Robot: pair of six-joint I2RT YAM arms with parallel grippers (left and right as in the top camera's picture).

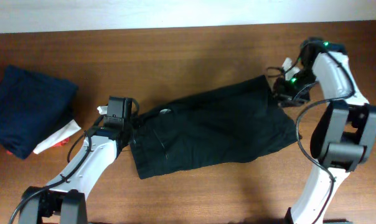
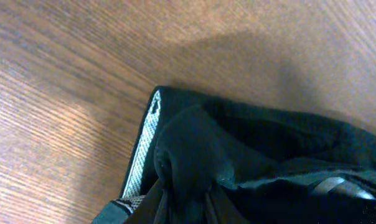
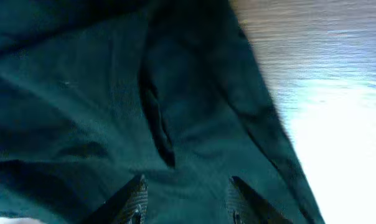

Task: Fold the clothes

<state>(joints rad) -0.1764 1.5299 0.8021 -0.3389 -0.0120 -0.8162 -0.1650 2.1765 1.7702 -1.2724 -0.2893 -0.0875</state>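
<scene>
A black garment [image 1: 213, 127], shorts by the look of it, lies spread across the middle of the wooden table. My left gripper [image 1: 127, 129] is at its left edge, nearly shut on a bunched fold of the black cloth [image 2: 188, 168], with a white mesh lining [image 2: 144, 149] showing beside it. My right gripper [image 1: 286, 93] is at the garment's upper right corner, open, its two fingers [image 3: 185, 193] spread just above the dark cloth [image 3: 113, 93] with nothing between them.
A folded navy garment [image 1: 26, 109] lies at the far left. A white and red item [image 1: 57, 138] pokes out beside it. Bare wood table [image 1: 194, 50] runs along the back, and a white wall edge lies beyond it.
</scene>
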